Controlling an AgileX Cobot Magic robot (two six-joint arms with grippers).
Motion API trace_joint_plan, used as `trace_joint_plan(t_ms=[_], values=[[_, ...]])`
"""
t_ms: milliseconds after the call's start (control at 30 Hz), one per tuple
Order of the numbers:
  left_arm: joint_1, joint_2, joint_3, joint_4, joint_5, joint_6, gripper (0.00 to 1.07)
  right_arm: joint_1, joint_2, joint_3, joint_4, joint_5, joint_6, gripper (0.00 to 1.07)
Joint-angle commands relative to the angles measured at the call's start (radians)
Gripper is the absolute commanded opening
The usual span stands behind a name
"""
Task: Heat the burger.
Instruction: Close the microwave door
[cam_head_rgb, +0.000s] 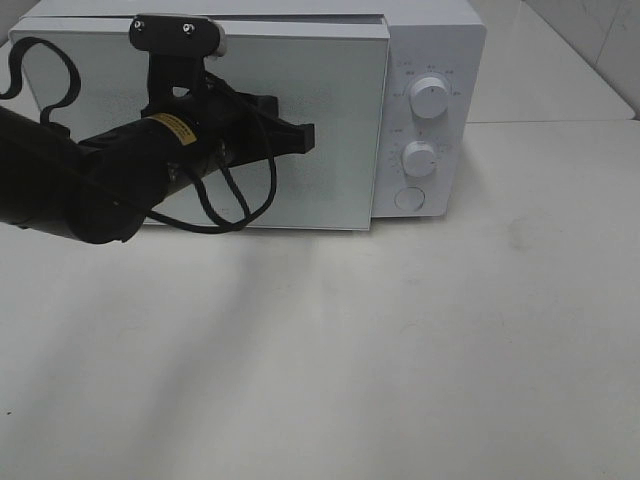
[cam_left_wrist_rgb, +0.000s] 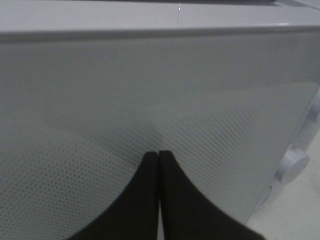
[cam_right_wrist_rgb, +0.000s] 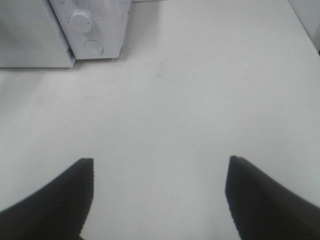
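Burger: not visible in any view; probably inside white box-shaped microwave oven, behind its pale dotted-glass door.

Left gripper: black fingers pressed together, nothing held, tips at door face near middle.

Right gripper: jaws wide apart, empty, above bare white table, well clear of oven.

Door looks almost shut.

Step in hand, judged: push door home. Press squarely and steadily, nearer free edge beside two round white knobs; avoid shoving oven backward.

Burger facing and long axis: cannot tell, hidden.
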Motion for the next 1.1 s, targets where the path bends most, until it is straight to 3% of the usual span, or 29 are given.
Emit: trace_joint_plan(t_ms=[33, 267, 600, 800, 1100], values=[[-0.005, 0.015, -0.051, -0.089, 0.0, 0.058, 0.0, -0.004, -0.026, 0.0, 0.0, -0.012, -0.001, 0.72], [-0.005, 0.053, -0.131, -0.184, 0.006, 0.144, 0.0, -0.004, -0.026, 0.0, 0.0, -0.012, -0.001, 0.72], [0.003, 0.086, -0.212, -0.204, 0.042, 0.169, 0.0, -0.004, -0.026, 0.0, 0.001, -0.012, -0.001, 0.72], [-0.024, 0.04, -0.159, -0.204, 0.066, 0.188, 0.0, -0.004, -0.026, 0.0, 0.0, -0.012, -0.001, 0.72], [-0.095, -0.083, 0.019, -0.207, 0.113, 0.188, 0.0, -0.004, -0.026, 0.0, 0.0, -0.012, 0.0, 0.72]])
